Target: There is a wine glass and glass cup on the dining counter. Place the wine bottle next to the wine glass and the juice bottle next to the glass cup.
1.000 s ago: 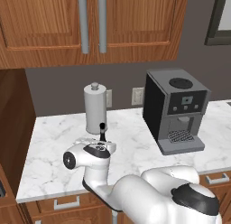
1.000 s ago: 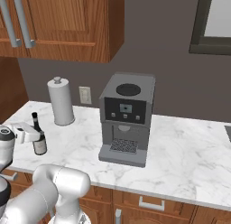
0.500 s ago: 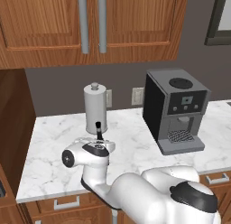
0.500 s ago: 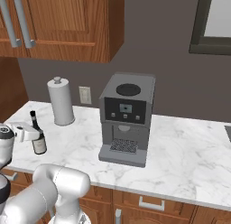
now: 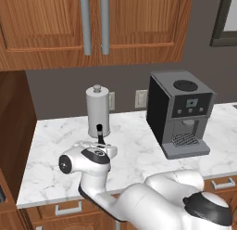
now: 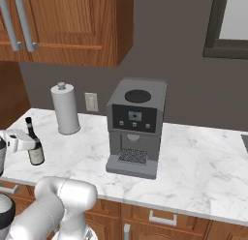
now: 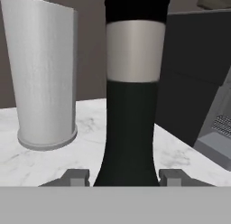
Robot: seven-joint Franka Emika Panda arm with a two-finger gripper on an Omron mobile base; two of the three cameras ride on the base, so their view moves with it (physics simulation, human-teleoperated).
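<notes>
Squarely at twelve o'clock from my jaws, the slim black wine bottle (image 7: 131, 105) stands upright on the white marble counter (image 7: 40, 162), gripped at the shoulder between both fingertips (image 7: 75, 177).

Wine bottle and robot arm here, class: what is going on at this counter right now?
The white arm has reached over the marble worktop and set its gripper around the shoulder of the black wine bottle. The fingers sit either side of it. The bottle stands upright on the worktop, with the paper towel roll just behind it and the coffee machine off to one side. It does not look lifted.
</notes>
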